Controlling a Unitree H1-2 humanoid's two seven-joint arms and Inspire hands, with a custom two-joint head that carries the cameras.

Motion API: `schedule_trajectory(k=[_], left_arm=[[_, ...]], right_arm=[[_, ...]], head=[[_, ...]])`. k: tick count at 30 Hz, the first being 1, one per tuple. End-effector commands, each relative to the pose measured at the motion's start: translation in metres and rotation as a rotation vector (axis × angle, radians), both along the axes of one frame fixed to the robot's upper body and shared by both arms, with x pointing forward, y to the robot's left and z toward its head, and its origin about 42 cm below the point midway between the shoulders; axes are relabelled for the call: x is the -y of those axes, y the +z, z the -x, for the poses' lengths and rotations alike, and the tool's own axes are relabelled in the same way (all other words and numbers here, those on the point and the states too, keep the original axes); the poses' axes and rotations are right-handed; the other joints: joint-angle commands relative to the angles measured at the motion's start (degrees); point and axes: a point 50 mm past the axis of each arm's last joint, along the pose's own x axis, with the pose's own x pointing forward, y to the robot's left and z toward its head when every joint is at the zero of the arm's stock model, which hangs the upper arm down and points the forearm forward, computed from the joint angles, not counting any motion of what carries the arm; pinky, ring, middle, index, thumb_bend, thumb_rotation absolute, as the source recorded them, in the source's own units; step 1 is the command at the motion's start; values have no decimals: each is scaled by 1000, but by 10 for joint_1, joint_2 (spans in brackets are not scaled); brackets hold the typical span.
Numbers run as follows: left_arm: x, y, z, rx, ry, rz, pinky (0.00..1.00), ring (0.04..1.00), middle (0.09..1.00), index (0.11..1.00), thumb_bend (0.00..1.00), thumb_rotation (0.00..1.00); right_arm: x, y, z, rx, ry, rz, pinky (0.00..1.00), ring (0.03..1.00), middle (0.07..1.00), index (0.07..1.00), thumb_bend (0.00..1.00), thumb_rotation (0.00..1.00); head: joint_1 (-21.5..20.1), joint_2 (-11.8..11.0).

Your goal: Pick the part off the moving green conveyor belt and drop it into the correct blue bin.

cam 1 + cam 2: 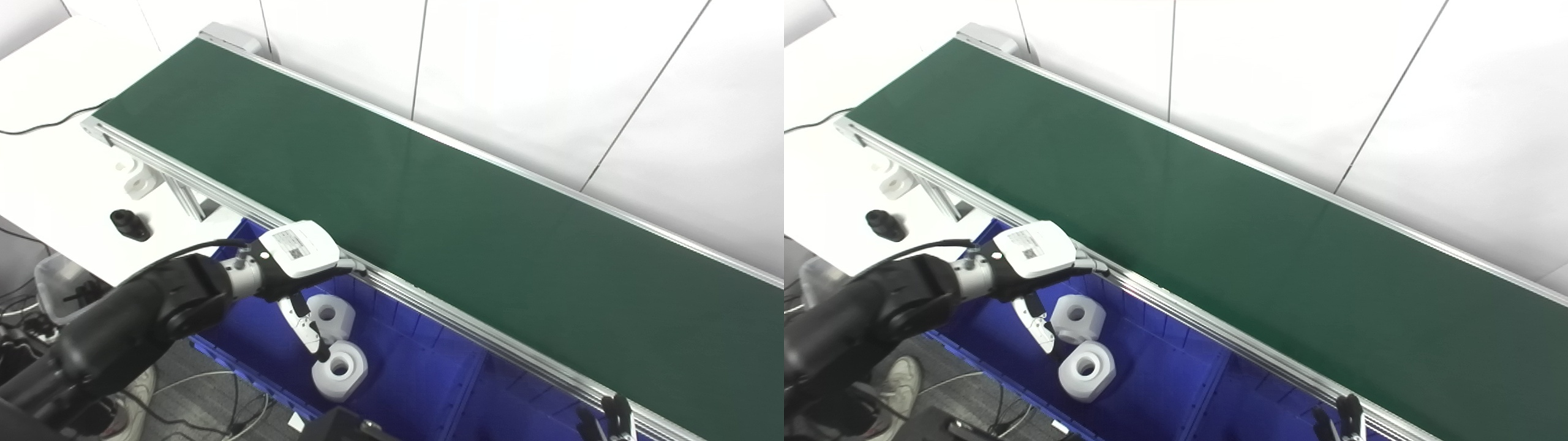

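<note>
The green conveyor belt (392, 184) runs from upper left to lower right and carries no part in view. My left hand (303, 263) hovers over the left blue bin (392, 373), open and empty, fingers pointing down beside the belt's near rail. Two white hexagonal parts with centre holes lie in that bin: one (331, 315) just under the hand, one (340, 367) nearer the bin's front. Only the fingertips of my right hand (612, 416) show at the bottom right edge, by the belt rail; their state is unclear.
A white table (55, 177) at the left holds a white part (142, 181) and a black cylindrical part (130, 224). A divider separates a second blue bin compartment (520, 416) to the right. A clear box (52, 288) and cables sit on the floor at left.
</note>
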Motion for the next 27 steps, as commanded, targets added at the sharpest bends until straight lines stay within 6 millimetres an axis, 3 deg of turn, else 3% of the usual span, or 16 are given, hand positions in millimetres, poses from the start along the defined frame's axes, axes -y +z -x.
schedule_trajectory(k=[1, 2, 5, 8, 9, 11, 14, 16, 17, 18, 20, 22, 24, 27], left_arm=[[12, 34, 13, 81, -64, 292, 556, 656, 726, 770, 1000, 825], [15, 41, 18, 94, -83, 382, 529, 634, 707, 744, 1000, 810], [33, 64, 37, 40, -96, 809, 487, 606, 678, 702, 1000, 817], [48, 66, 47, -36, -69, 1140, 485, 617, 675, 710, 1000, 802], [55, 66, 50, -16, -39, 1211, 515, 640, 696, 740, 993, 855], [69, 58, 55, -4, 55, 1381, 553, 642, 685, 731, 1000, 842], [87, 22, 48, 7, 210, 1534, 726, 779, 812, 891, 1000, 859], [99, -8, 43, 48, 337, 1560, 802, 860, 895, 956, 1000, 891], [103, -23, 43, 44, 380, 1542, 882, 920, 947, 983, 1000, 921], [104, -40, 43, 17, 413, 1502, 950, 967, 979, 993, 974, 940], [99, -70, 45, -30, 423, 1384, 987, 992, 995, 999, 922, 946], [90, -89, 45, -71, 392, 1259, 997, 998, 999, 1000, 900, 960], [82, -101, 43, -118, 362, 1167, 971, 1000, 1000, 1000, 950, 984], [76, -108, 42, -154, 342, 1128, 953, 1000, 1000, 1000, 953, 951]], right_arm=[[-4, 9, 1, 39, -2, -1, 929, 900, 976, 1000, 831, 821], [-6, 10, 1, 40, -2, 2, 924, 899, 975, 1000, 829, 824], [-18, 14, 1, 42, -2, 9, 913, 892, 968, 1000, 821, 824], [-32, 17, -2, 44, -4, 12, 904, 883, 962, 1000, 819, 817], [-37, 17, -2, 43, -5, 16, 894, 875, 959, 1000, 807, 816], [-51, 19, -5, 39, -4, 21, 884, 868, 957, 1000, 802, 824], [-72, 19, -12, 34, -10, 12, 896, 869, 961, 1000, 834, 833], [-87, 18, -16, 32, -12, 0, 895, 869, 964, 1000, 857, 837], [-92, 18, -18, 32, -12, -10, 895, 871, 966, 1000, 865, 836], [-99, 17, -20, 32, -14, -20, 897, 871, 966, 1000, 870, 831], [-107, 17, -23, 36, -15, -34, 910, 876, 968, 1000, 866, 824], [-112, 17, -26, 35, -18, -42, 925, 882, 970, 1000, 859, 822], [-116, 18, -27, 33, -26, -52, 930, 889, 976, 1000, 861, 819], [-117, 19, -28, 39, -29, -60, 939, 896, 986, 1000, 858, 800]], head=[[-23, 7], [-23, 7], [-103, 21], [-186, 34], [-213, 37], [-276, 41], [-359, 42], [-409, 34], [-414, 34], [-439, 30], [-454, 29], [-462, 28], [-464, 27], [-464, 27]])
